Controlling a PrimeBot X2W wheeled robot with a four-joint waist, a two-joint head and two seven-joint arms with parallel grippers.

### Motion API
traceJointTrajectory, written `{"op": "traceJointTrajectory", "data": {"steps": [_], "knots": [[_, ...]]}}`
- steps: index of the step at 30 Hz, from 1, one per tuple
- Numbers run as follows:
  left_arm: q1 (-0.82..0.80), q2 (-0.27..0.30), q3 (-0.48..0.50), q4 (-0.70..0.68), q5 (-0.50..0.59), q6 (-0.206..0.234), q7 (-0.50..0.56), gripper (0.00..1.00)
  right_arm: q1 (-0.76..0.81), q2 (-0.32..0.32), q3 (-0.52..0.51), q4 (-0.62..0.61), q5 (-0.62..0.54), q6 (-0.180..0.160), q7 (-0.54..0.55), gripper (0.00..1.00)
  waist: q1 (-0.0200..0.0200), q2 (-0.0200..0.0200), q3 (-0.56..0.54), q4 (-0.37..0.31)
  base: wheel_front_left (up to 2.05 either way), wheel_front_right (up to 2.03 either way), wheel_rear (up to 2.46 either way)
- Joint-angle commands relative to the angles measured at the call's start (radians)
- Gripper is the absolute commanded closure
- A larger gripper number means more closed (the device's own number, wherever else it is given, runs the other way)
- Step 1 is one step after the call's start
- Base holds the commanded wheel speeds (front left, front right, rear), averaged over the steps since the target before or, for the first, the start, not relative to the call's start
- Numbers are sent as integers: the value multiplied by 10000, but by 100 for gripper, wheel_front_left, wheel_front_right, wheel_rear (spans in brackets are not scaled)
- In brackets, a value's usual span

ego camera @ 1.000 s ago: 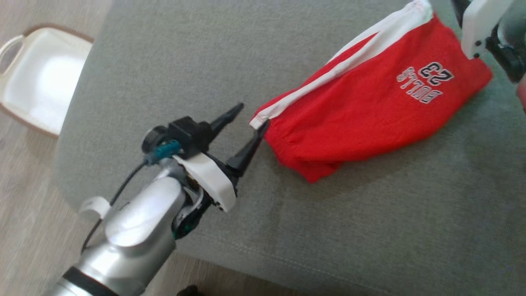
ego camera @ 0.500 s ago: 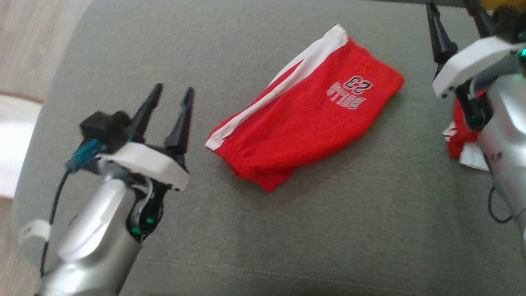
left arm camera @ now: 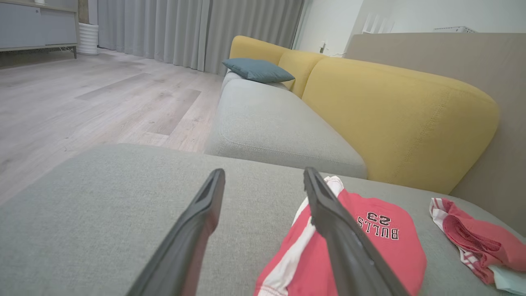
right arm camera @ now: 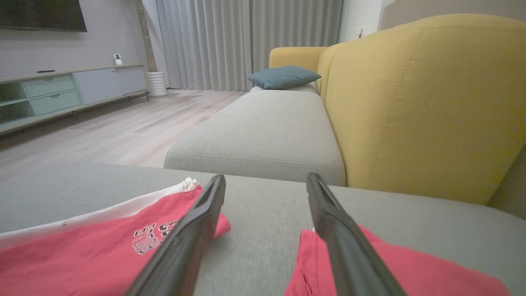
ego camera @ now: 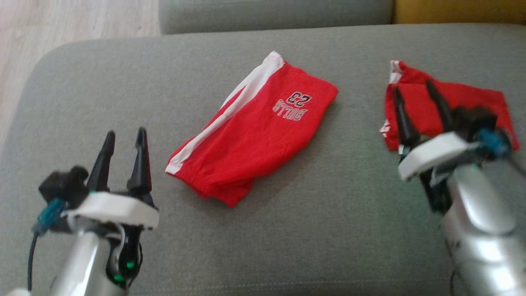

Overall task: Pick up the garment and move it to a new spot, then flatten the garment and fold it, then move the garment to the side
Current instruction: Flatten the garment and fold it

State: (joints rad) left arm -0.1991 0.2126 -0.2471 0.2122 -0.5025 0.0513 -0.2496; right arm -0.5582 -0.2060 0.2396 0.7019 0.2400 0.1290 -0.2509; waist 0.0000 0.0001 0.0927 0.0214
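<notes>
let go of the folded shorts, backed off on both sides

a second ago, had the left gripper (ego camera: 125, 132) against the white-striped corner of the shorts (ego camera: 254, 135). now stands well apart from them at 8 o'clock, released, nothing between the spread fingers. same for the right gripper (ego camera: 412, 87): off the far end of the shorts, now at 3 o'clock, released and empty, hanging in front of a second red garment (ego camera: 485, 98), contact impossible to tell. must put much of the apparent slide across the head view down to the turned camera, not to the cloth.

leaves the shorts alone at the centre of the cushion (ego camera: 328, 230), folded into a compact slab, slanting from 7 to 1 o'clock, white stripe along the 10 o'clock edge, printed number up.

reads, as a judgement, as fold made and hold dropped. probably leaves only the shift to the side, if not counted as placed already. would call for a fresh two-sided grasp for any further move. risks opening the fold with a one-corner pull, or snagging the other red piece at 3 o'clock.
</notes>
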Motion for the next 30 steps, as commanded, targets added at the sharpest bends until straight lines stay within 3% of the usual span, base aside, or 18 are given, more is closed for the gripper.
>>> {"op": "traceJointTrajectory", "data": {"steps": [1,8,18,23,30], "knots": [[-107,27,659,-429,196,-99,-122,0,239,366,-143,-665,-312,17,-106,0,0,-1,-209,-227,0,0,0],[748,-703,1516,-708,1059,-756,-122,0,1928,1251,-1328,-2102,-1304,17,-50,0,0,-1,-342,-397,0,0,0],[678,-1179,1917,-505,1717,-1370,-122,0,2499,1515,-1689,-3237,-1551,17,722,0,0,-1,-80,-192,0,0,0],[448,-1342,1895,-317,1869,-1563,-122,0,2337,1545,-1790,-3396,-653,17,1699,0,0,-1,353,282,0,0,0],[151,-1496,1783,-83,1937,-1717,-122,0,1617,1555,-2111,-2961,1813,17,3531,0,0,-1,909,1082,0,0,0]]}}
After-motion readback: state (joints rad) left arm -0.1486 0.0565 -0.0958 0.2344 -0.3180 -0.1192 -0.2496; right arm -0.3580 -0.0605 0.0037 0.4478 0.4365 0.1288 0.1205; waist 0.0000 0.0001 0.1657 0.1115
